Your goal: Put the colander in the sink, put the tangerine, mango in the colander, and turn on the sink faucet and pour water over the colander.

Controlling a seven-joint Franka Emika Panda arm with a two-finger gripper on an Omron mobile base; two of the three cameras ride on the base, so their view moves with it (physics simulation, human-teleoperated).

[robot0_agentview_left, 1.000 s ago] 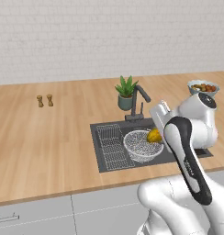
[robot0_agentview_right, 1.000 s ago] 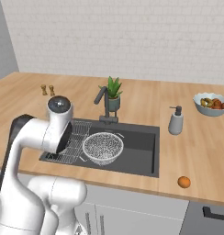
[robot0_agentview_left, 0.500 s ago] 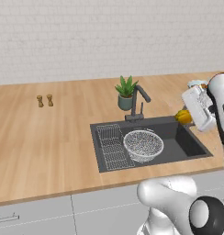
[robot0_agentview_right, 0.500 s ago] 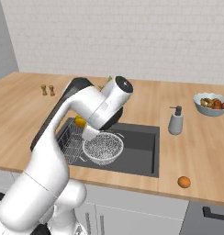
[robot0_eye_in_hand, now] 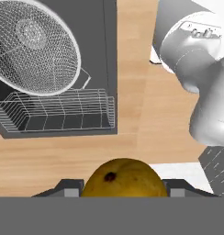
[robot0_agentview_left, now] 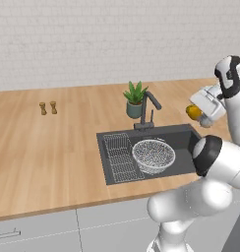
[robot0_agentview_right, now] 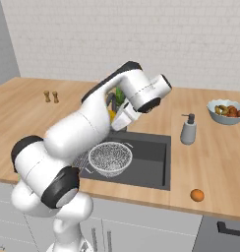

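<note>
The yellow mango [robot0_eye_in_hand: 125, 179] sits between my fingertips, and my gripper [robot0_agentview_left: 198, 114] is shut on it, high over the middle of the sink [robot0_agentview_left: 183, 142]. In the right base view the mango [robot0_agentview_right: 112, 114] peeks out beside the hand, above the basin's back edge. The wire-mesh colander [robot0_agentview_left: 154, 155] stands upright in the sink with nothing in it, and it lies at the upper left of the hand view. The tangerine [robot0_agentview_right: 197, 195] lies on the counter in front of the sink's right corner. The dark faucet [robot0_agentview_left: 147, 106] stands behind the basin with no water running.
A flat wire rack [robot0_agentview_left: 119, 157] lies in the sink's left part. Behind the faucet is a potted plant [robot0_agentview_left: 135, 98]. A soap bottle [robot0_agentview_right: 189, 130] and a fruit bowl [robot0_agentview_right: 227, 110] stand right of the sink. Two small shakers [robot0_agentview_left: 48, 107] are far left.
A second ago the gripper held the mango to the left of the colander. The arm has since swung up and to the right, carrying the mango toward it. The colander has not moved.
</note>
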